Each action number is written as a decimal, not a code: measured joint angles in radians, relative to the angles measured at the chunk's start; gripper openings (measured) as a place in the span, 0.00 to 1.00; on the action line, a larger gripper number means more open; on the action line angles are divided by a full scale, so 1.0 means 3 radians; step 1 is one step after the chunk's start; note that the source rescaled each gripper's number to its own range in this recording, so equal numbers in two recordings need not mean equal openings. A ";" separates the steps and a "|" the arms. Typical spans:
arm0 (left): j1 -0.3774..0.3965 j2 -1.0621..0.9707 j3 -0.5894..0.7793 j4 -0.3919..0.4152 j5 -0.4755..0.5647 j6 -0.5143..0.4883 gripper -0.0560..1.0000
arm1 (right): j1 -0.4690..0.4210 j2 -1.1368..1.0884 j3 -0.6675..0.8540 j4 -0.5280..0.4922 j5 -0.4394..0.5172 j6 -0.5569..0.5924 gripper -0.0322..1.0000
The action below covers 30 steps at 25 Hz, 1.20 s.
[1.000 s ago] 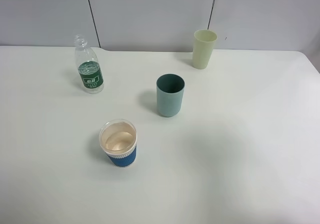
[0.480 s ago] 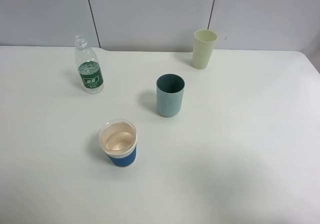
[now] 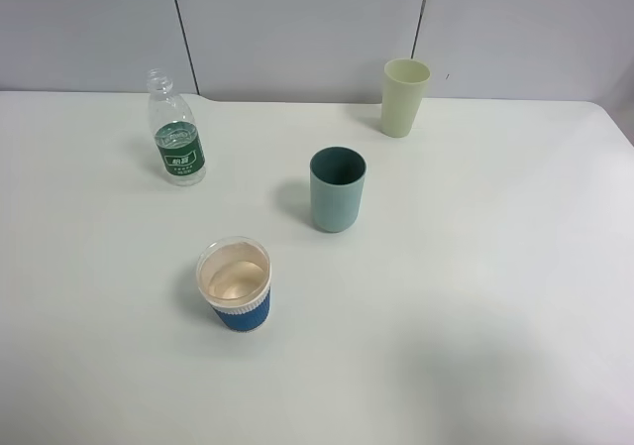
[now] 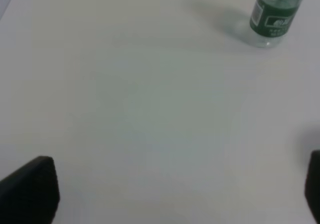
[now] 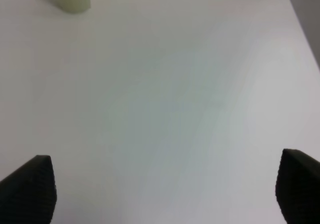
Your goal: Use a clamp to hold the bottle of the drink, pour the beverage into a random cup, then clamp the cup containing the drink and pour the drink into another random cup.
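Four vessels stood on the white bench: the bottle far left, the teal cup mid-bench, the blue-sleeved cup nearer, a pale tumbler far right. My left pincer and right pincer gaped wide, holding nothing.

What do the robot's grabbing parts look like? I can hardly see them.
Only the tips show, in the wrist views. The left gripper and right gripper each have two plain black, blocky, matte jaws. No cables, markings or arms are in view.
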<state>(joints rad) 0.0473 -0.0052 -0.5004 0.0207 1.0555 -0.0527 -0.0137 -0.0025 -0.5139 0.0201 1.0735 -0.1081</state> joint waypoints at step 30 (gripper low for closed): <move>0.0000 0.0000 0.0000 0.0000 0.0000 0.0000 1.00 | -0.0135 0.0000 0.0034 -0.0035 -0.0017 0.0033 0.64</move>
<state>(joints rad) 0.0473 -0.0052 -0.5004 0.0207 1.0555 -0.0527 -0.0543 -0.0025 -0.5037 0.0096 1.0684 -0.0983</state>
